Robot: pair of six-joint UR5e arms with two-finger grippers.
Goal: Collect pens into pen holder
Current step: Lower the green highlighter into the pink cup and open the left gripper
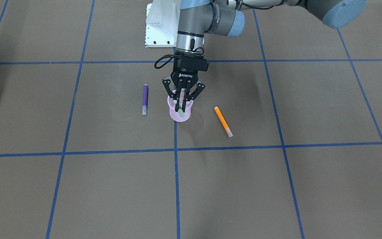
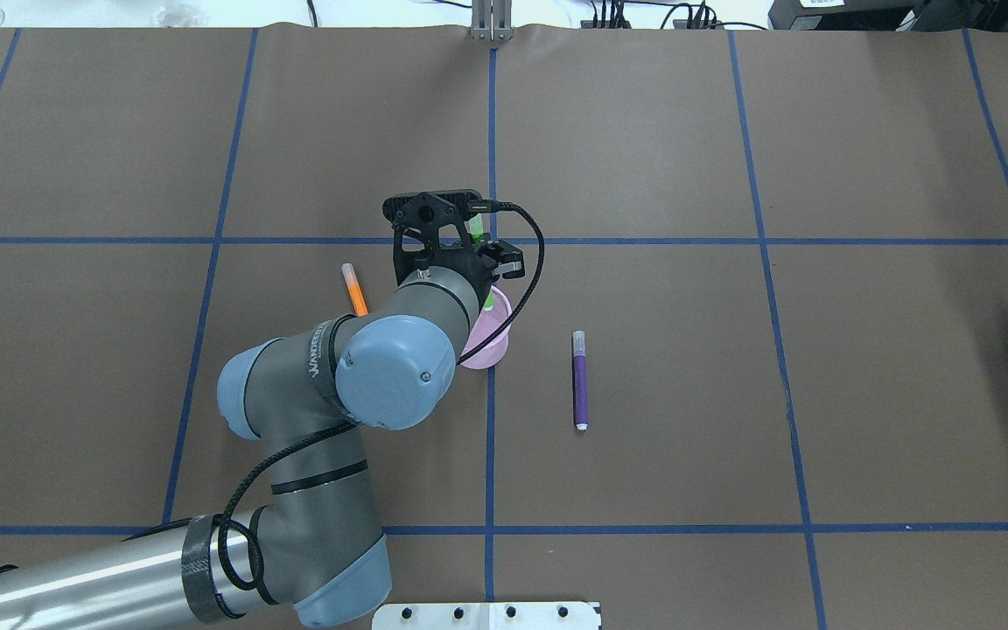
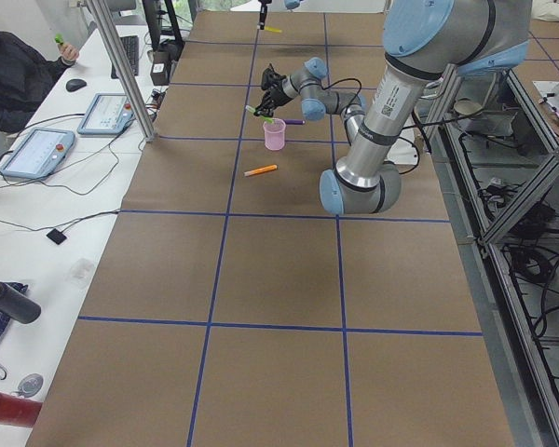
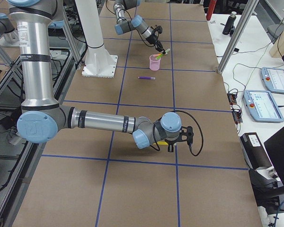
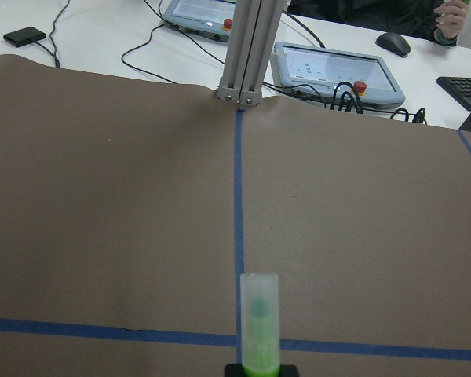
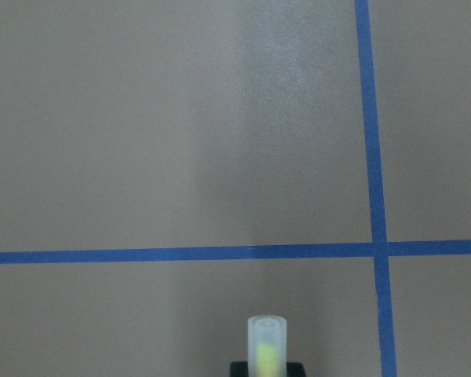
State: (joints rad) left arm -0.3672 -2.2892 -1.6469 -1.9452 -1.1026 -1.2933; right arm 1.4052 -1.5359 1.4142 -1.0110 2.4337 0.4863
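Clamping the green pen (image 1: 180, 111) at a tilt, the left gripper (image 1: 181, 109) hangs over the cup's (image 1: 177, 117) mouth. The purple pen (image 1: 145, 99) and orange pen (image 1: 223, 121) lie flat on either side. The right gripper (image 6: 267, 369), well apart, pinches the yellow pen (image 6: 267, 349).

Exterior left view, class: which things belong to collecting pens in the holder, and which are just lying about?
Job: green pen, purple pen, orange pen, yellow pen, pink cup.
Lying about: tablets, mouse, keyboard, dark bottle.
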